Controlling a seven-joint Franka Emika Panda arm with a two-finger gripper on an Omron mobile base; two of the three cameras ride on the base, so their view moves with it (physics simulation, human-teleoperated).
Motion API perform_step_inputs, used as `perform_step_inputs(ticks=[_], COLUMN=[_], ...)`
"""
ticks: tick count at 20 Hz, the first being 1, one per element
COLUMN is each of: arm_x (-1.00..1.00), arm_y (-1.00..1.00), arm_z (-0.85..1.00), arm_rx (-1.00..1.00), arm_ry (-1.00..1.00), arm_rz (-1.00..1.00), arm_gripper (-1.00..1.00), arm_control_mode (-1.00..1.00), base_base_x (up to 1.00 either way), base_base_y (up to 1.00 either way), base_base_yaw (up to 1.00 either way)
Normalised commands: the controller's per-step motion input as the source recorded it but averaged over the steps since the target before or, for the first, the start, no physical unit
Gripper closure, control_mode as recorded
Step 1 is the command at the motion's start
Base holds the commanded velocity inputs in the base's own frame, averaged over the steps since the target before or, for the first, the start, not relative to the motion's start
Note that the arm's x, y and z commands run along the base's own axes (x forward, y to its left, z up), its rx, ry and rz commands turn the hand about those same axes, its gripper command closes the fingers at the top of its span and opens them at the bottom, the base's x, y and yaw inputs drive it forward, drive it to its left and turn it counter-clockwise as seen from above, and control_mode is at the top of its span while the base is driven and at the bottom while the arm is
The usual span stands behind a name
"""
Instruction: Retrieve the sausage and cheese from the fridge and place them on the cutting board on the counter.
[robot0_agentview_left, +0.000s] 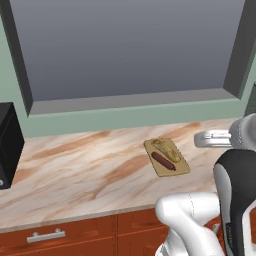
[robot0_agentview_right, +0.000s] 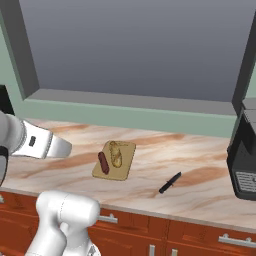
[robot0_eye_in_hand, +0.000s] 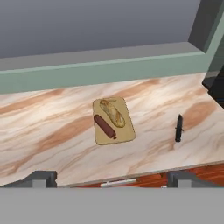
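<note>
The cutting board (robot0_agentview_left: 182, 165) (robot0_agentview_right: 119, 173) (robot0_eye_in_hand: 125, 135), a small tan rectangle, lies on the marbled counter (robot0_agentview_left: 75, 170) (robot0_agentview_right: 200, 192) (robot0_eye_in_hand: 43, 131). On it the dark red-brown sausage (robot0_agentview_left: 163, 161) (robot0_agentview_right: 103, 163) (robot0_eye_in_hand: 105, 126) rests beside the pale yellow cheese (robot0_agentview_left: 166, 149) (robot0_agentview_right: 116, 154) (robot0_eye_in_hand: 113, 112). In the hand view my gripper (robot0_eye_in_hand: 113, 178) is open and empty. It hovers above the counter's front edge, well clear of the board. The fridge is out of view.
A black knife (robot0_agentview_right: 170, 182) (robot0_eye_in_hand: 178, 128) lies on the counter right of the board. A dark appliance (robot0_agentview_left: 9, 145) stands at the far left and another (robot0_agentview_right: 244, 160) at the far right. A deep window recess (robot0_agentview_left: 130, 50) backs the counter; reddish cabinets (robot0_agentview_left: 75, 235) sit below.
</note>
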Motion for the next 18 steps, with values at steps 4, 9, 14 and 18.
perform_step_inputs(ticks=[4,9,14,18], arm_x=[0.00,0.00,0.00,0.00], arm_y=[0.00,0.00,0.00,0.00], arm_z=[0.00,0.00,0.00,0.00], arm_rx=[0.00,0.00,0.00,0.00], arm_ry=[0.00,0.00,0.00,0.00], arm_rz=[0.00,0.00,0.00,0.00], arm_gripper=[-1.00,-1.00,-1.00,-1.00], arm_control_mode=[1.00,1.00,1.00,1.00], base_base_x=[-1.00,-0.30,-0.16,-0.12], base_base_y=[0.09,0.40,0.21,0.04], base_base_yaw=[0.02,0.36,1.00,1.00])
